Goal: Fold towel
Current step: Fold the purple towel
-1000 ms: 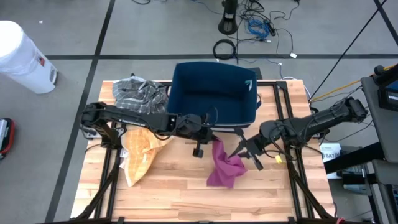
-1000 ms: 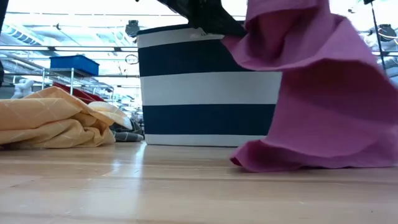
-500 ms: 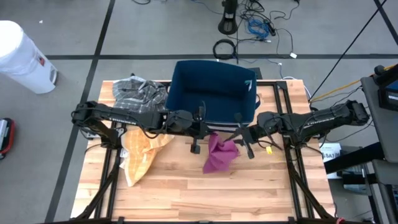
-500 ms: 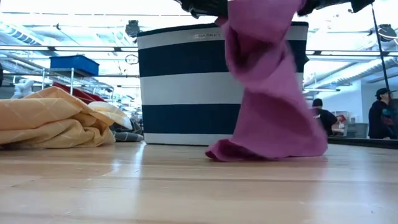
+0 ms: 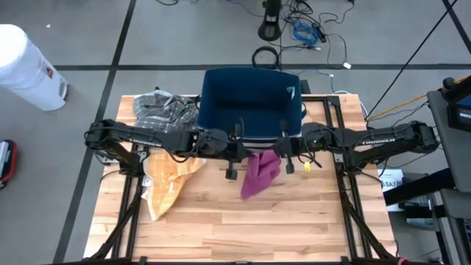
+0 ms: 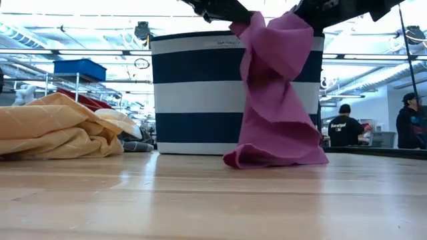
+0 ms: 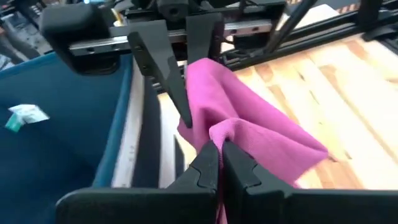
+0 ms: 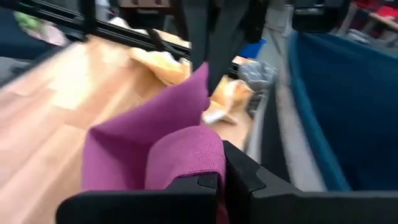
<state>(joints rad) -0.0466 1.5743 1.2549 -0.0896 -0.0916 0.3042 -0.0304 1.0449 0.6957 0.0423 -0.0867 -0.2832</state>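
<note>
Wooden table (image 5: 221,228), pale butcher-block top on a dark frame, grey floor around it; landmark for all entries: navy-and-white striped basket (image 5: 252,103) at the table's far middle edge.

Basket: navy fabric inside, broad navy and white bands outside; a small pale tag lies within.

Yellow cloth (image 5: 168,177): crumpled heap, well to the basket's left and nearer the table's front.

Grey plaid cloth (image 5: 165,110): bunched just beside the basket's left wall.

Magenta towel (image 5: 259,173): hangs directly in front of the basket's front wall, upper corners lifted, lower edge resting on the wood (seen from table height it drapes in one narrow fall).

Left gripper (image 5: 237,147): in front of the basket, left of the towel; fingers pinched together on the towel's upper edge.

Right gripper (image 5: 283,147): in front of the basket, right of the towel; fingers likewise clamped on the towel's other upper corner.
</note>
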